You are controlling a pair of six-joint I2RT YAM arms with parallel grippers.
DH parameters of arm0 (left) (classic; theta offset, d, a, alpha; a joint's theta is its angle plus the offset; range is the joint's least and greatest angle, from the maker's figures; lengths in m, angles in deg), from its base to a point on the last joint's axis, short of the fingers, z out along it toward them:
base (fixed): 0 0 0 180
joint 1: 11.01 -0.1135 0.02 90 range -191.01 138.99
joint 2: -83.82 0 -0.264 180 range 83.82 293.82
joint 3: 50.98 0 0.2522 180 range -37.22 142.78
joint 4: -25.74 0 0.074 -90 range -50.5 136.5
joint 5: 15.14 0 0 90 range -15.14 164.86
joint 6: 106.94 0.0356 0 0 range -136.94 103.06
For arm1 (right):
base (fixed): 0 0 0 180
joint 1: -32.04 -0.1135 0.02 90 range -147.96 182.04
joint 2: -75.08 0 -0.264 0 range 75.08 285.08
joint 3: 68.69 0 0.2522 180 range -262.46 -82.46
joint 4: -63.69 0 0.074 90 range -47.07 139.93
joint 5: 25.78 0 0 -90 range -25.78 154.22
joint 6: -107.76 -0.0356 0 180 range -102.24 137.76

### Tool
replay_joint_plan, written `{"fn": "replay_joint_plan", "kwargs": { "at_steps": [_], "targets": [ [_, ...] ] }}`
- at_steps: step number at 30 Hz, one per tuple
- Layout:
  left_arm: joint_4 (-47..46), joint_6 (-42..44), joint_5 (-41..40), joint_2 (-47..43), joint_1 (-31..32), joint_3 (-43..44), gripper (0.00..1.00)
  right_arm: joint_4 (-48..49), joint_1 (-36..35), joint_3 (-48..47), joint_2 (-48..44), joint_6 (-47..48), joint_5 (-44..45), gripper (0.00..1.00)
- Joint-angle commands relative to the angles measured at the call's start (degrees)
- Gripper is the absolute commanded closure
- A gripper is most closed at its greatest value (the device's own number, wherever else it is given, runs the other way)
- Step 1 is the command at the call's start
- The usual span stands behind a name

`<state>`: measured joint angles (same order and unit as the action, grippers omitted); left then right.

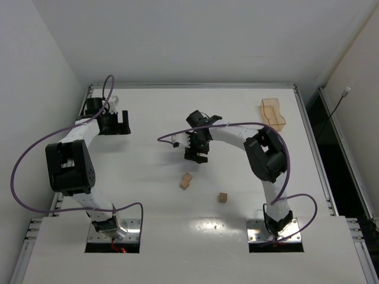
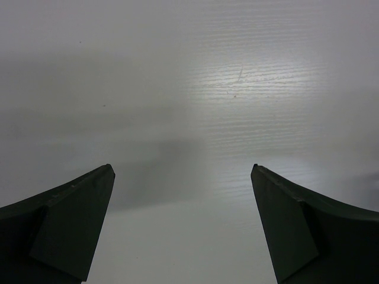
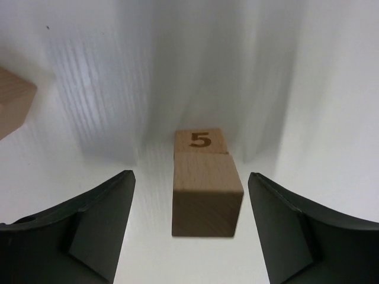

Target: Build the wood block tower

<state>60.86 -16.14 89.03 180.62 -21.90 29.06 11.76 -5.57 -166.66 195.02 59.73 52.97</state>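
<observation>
— Right, cubes first. How do they look?

— Small, light-brown wood with visible grain. My reference is the right gripper (image 1: 196,157). Just ahead of it sits a plain cube (image 3: 207,198), and the cube marked 5 (image 3: 200,140) touches it from behind. Stacked or side by side, can't tell. A third cube (image 1: 222,197) lies against a fourth, near that gripper and apart from the pair; another lies alone farther off.

— Fingers?

— Spread wide and gripping nothing, with the plain cube in line with the gap. Well apart from it, the left gripper (image 2: 182,167) is also spread, over white tabletop.

— Surroundings?

— The table (image 1: 148,201) is white with faint grain streaks and soft glare. An amber tray (image 1: 273,112) stands well apart from the right gripper. White walls (image 1: 53,47) on three sides.
</observation>
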Motion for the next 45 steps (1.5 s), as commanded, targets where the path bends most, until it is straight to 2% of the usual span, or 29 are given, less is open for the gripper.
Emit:
{"fn": "replay_joint_plan", "kwargs": {
  "at_steps": [1,5,10,15,19,23,26,27,30,33,35,37,38,39,42,45],
  "targets": [
    [-0.71,-0.36,1.12,0.68,-0.79,2.1,0.0,2.84,-0.1,-0.35,-5.85,-0.58,-2.82,0.25],
    [-0.71,-0.36,1.12,0.68,-0.79,2.1,0.0,1.52,-0.1,-2.45,-6.47,-1.63,-2.82,0.24],
    [-0.71,-0.36,1.12,-0.64,-0.79,1.58,0.0,1.0,-0.1,-2.98,-11.56,-2.95,-0.45,0.23],
    [-0.18,-0.88,1.64,-3.27,-0.79,1.57,0.0,4.94,2.62,3.33,-25.43,-7.07,7.02,0.15],
    [1.39,0.43,2.87,-5.47,-0.27,0.43,0.0,4.25,4.72,4.48,-31.86,-10.06,12.19,0.15],
    [4.82,3.5,4.1,-7.84,3.94,-0.28,0.0,5.82,8.33,8.7,-34.67,-13.32,13.27,0.18],
    [6.67,4.3,1.22,-11.52,10.26,-2.47,0.0,7.41,13.16,9.41,-37.14,-16.74,12.04,0.2],
    [6.67,4.3,0.25,-12.58,14.2,-3.69,0.0,8.37,15.17,9.41,-37.15,-18.93,12.04,0.22],
    [7.81,3.68,-4.84,-16.01,20.72,-5.8,0.0,11.17,17.3,8.88,-39.33,-23.15,17.99,0.27],
    [7.81,0.44,-8.2,-17.52,29.85,-6.43,0.0,16.61,18.88,12.2,-42.67,-26.85,29.06,0.32],
    [9.29,-1.39,-8.2,-17.52,32.85,-5.81,0.0,16.64,19.58,13.01,-43.21,-24.15,28.13,0.32],
    [10.0,-2.12,-5.4,-16.91,35.84,-5.02,0.0,12.36,20.81,13.01,-43.91,-24.13,25.06,0.32],
    [10.01,-2.12,-4.86,-16.9,37.07,-5.02,0.0,10.51,21.34,13.01,-45.48,-24.13,22.61,0.29],
    [10.53,-2.12,-6.6,-16.9,38.31,-5.54,0.0,9.97,21.35,14.67,-46.45,-24.13,20.06,0.17],
    [11.07,-2.12,-13.09,-16.29,41.91,-5.55,0.0,9.96,21.87,19.77,-48.74,-25.53,15.39,0.0],
    [12.73,-3.6,-17.49,-15.68,45.34,-4.77,0.01,8.56,21.87,22.77,-49.36,-28.43,13.19,0.0]
  ]
}}
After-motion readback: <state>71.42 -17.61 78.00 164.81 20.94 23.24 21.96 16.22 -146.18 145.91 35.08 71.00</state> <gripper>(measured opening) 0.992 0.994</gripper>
